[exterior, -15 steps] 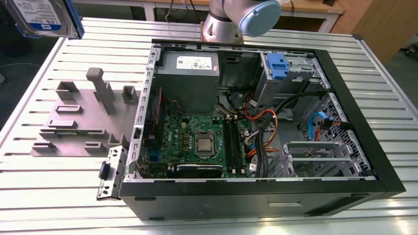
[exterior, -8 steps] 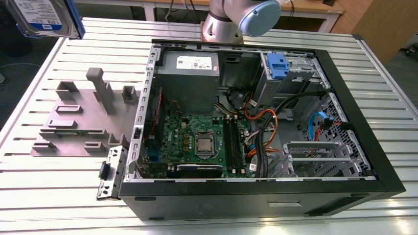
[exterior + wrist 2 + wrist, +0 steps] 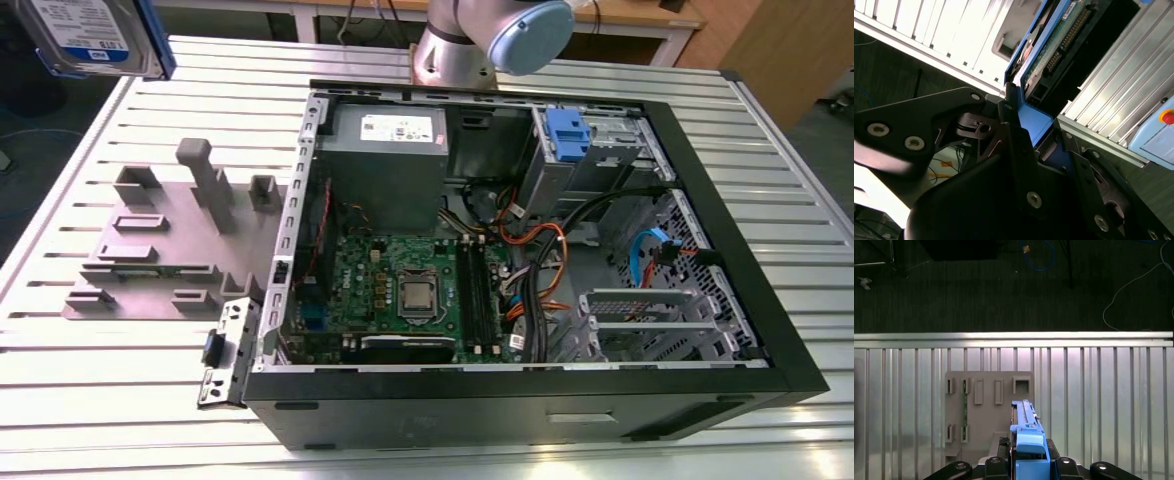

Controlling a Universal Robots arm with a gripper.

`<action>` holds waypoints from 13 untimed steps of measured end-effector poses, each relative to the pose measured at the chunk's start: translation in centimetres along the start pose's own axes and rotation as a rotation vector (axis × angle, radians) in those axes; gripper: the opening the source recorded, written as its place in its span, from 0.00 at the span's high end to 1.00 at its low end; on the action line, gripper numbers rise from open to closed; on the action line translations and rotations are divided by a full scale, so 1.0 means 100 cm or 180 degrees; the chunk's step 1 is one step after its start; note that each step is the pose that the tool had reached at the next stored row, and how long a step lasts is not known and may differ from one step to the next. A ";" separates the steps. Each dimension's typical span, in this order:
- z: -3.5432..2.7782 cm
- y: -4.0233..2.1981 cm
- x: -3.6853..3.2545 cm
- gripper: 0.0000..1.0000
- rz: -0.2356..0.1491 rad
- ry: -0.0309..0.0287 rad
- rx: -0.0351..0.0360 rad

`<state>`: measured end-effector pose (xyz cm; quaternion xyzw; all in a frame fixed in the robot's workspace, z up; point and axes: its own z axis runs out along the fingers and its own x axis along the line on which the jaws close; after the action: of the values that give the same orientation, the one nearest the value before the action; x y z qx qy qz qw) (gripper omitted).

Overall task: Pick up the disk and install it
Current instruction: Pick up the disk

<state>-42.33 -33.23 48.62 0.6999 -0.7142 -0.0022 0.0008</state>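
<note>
Blue bracket plastic of the disk (image 3: 1029,437) is clamped tightly in the black gripper (image 3: 1030,462), held in the air above the table. Under it lies the grey holder (image 3: 981,405) on the slatted metal table (image 3: 1104,405). The open computer case (image 3: 534,250) stands just beside this holder.

Exterior view sits high, angled down over the whole table (image 3: 80,430) and open PC case (image 3: 781,300). First wrist view stares straight down from well above; second wrist view hugs the disk (image 3: 1054,45) close-up. Exterior and first wrist views both catch the grey fixture (image 3: 160,240) (image 3: 989,415).
</note>
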 end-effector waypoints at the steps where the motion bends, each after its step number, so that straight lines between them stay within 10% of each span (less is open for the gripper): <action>1: 0.0000 -0.0002 0.0000 0.64 0.0000 0.0000 0.0000; 13: 0.0000 -0.0025 -0.0001 0.64 0.0000 0.0000 0.0000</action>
<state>-42.08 -33.23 48.62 0.6999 -0.7143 -0.0022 0.0008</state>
